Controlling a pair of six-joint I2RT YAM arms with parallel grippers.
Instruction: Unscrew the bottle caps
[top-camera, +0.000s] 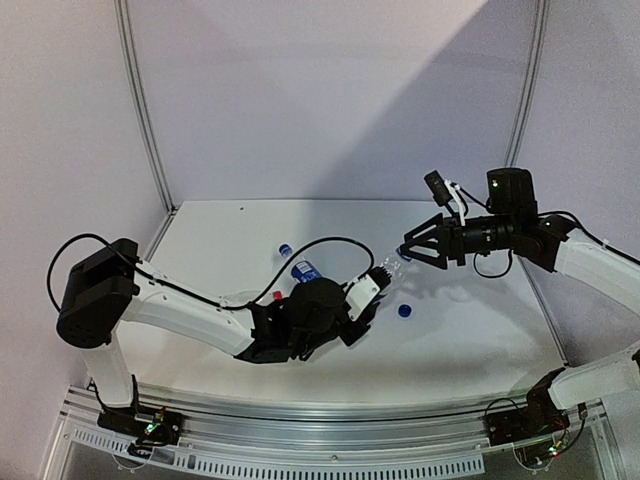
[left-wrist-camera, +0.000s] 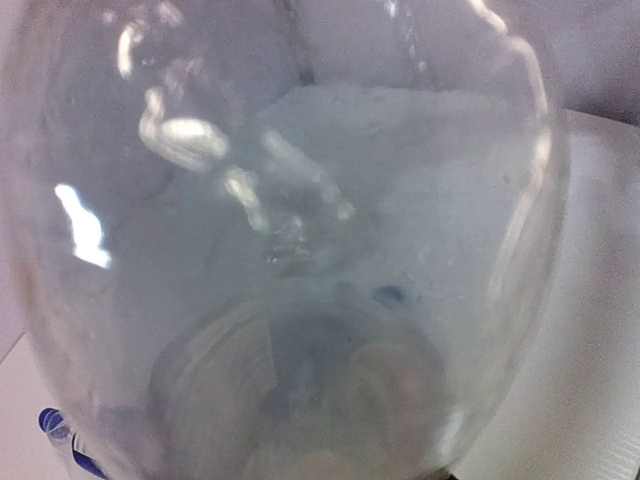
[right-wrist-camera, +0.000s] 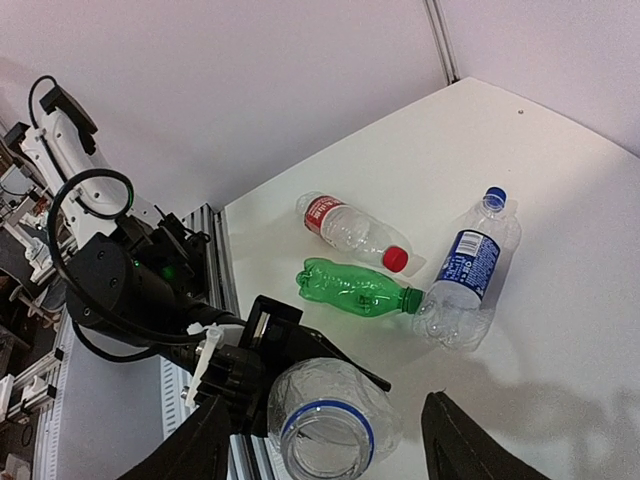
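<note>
My left gripper (top-camera: 366, 292) is shut on a clear bottle (top-camera: 380, 272) that it holds tilted above the table. That bottle's body (left-wrist-camera: 300, 230) fills the left wrist view and hides the fingers there. In the right wrist view its mouth (right-wrist-camera: 328, 434) is uncapped, with a blue ring around the neck. My right gripper (right-wrist-camera: 330, 452) is open, one finger on each side of the mouth and not touching it. A loose blue cap (top-camera: 404, 311) lies on the table below. Three capped bottles lie together: red‑label bottle (right-wrist-camera: 345, 224) with red cap (right-wrist-camera: 397, 259), green bottle (right-wrist-camera: 350, 287) with green cap (right-wrist-camera: 411, 299), blue‑label bottle (right-wrist-camera: 466, 268) with blue cap (right-wrist-camera: 494, 197).
The white table (top-camera: 470, 330) ends at purple walls behind and at the sides. An aluminium rail (top-camera: 320, 430) with both arm bases runs along the near edge. The left arm's black wrist and cable (top-camera: 315, 312) cover part of the lying bottles from above.
</note>
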